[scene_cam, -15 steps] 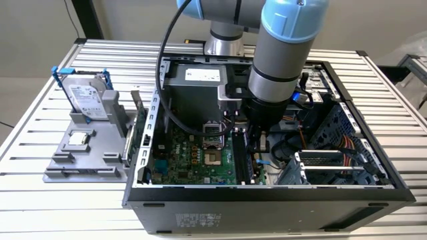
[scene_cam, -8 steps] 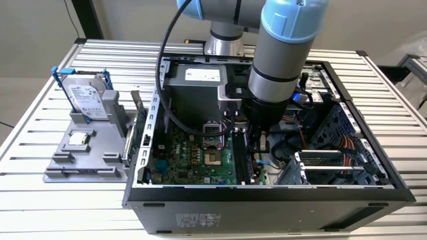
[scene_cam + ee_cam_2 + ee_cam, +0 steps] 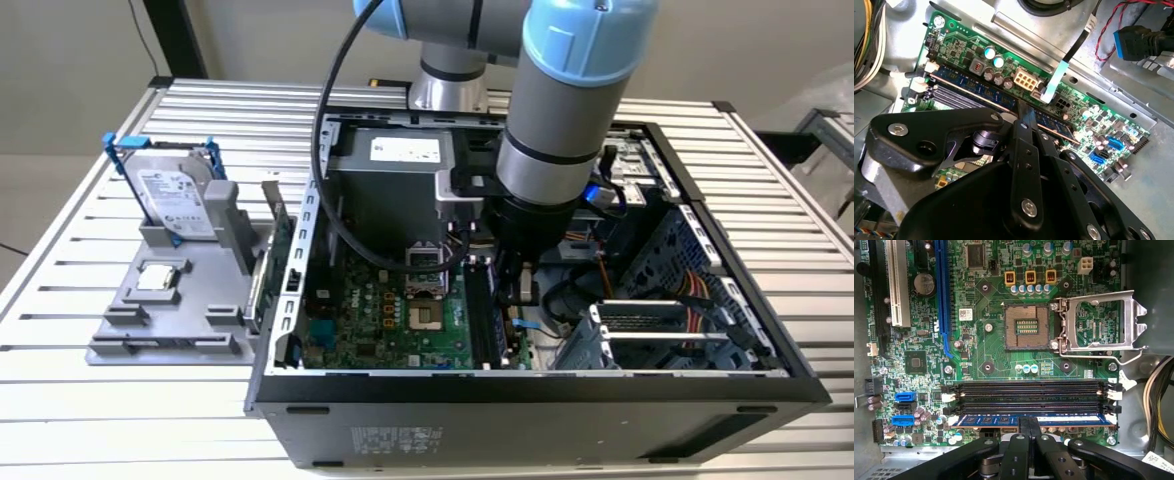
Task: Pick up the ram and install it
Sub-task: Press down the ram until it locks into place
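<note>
The black tool (image 3: 1029, 432) reaches down inside an open computer case (image 3: 534, 385), its fingers (image 3: 1026, 120) closed together on the top edge of the ram (image 3: 1029, 419). The ram stands upright in the motherboard (image 3: 989, 350) slot nearest the tool, beside three empty black slots (image 3: 1029, 387). Beyond them the processor socket (image 3: 1026, 327) sits open. The case rests on a slatted metal desk (image 3: 80, 240).
</note>
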Controlling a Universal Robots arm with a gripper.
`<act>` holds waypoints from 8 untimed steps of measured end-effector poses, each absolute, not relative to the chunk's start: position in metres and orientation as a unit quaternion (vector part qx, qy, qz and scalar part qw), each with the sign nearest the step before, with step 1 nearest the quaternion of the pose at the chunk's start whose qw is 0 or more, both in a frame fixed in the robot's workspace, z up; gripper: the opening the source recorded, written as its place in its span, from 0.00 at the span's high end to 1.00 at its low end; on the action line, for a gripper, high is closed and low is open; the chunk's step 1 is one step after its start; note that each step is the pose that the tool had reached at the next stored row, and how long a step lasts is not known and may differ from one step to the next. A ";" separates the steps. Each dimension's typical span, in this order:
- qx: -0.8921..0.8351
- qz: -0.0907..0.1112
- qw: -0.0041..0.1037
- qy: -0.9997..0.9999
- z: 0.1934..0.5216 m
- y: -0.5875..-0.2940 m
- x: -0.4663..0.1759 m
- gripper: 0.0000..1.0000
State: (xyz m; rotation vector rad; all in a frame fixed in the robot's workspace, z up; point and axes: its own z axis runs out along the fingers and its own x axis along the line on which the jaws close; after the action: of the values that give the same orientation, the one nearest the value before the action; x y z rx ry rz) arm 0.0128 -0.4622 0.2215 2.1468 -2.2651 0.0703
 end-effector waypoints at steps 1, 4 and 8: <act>0.688 0.022 0.009 -0.726 0.223 -0.462 0.013 1.00; 0.688 0.023 0.011 -0.726 0.232 -0.462 0.013 1.00; 0.688 0.023 0.011 -0.726 0.244 -0.462 0.013 1.00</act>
State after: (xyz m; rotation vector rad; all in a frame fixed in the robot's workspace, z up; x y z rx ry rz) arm 0.0128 -0.4623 0.2437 2.1453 -2.2633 0.0705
